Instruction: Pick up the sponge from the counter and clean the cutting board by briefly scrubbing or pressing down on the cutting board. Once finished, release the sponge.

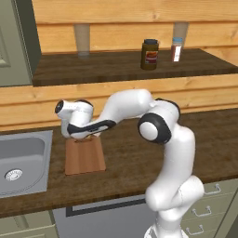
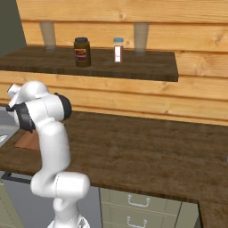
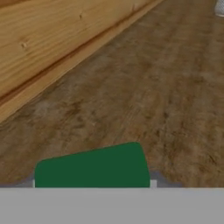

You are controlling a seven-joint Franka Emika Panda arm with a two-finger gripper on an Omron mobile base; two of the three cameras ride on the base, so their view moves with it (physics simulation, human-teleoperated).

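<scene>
Sponge (image 3: 92, 167) at the gripper, long axis across the hand view
Jaws pinch the sponge; bare counter (image 3: 166, 96) ahead; wall close alongside; board (image 1: 84, 155) beside the sink (image 1: 23, 160).

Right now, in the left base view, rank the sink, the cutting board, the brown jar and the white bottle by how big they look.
1. Sink, partly cut off by the frame.
2. Cutting board, its far end under the arm.
3. Brown jar.
4. White bottle.
The shelf items sit farther back, so their true sizes are uncertain.

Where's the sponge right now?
In the hand view the sponge sits low and centre, its green top right at the gripper, over dark counter beside the wood-panelled wall.
</scene>
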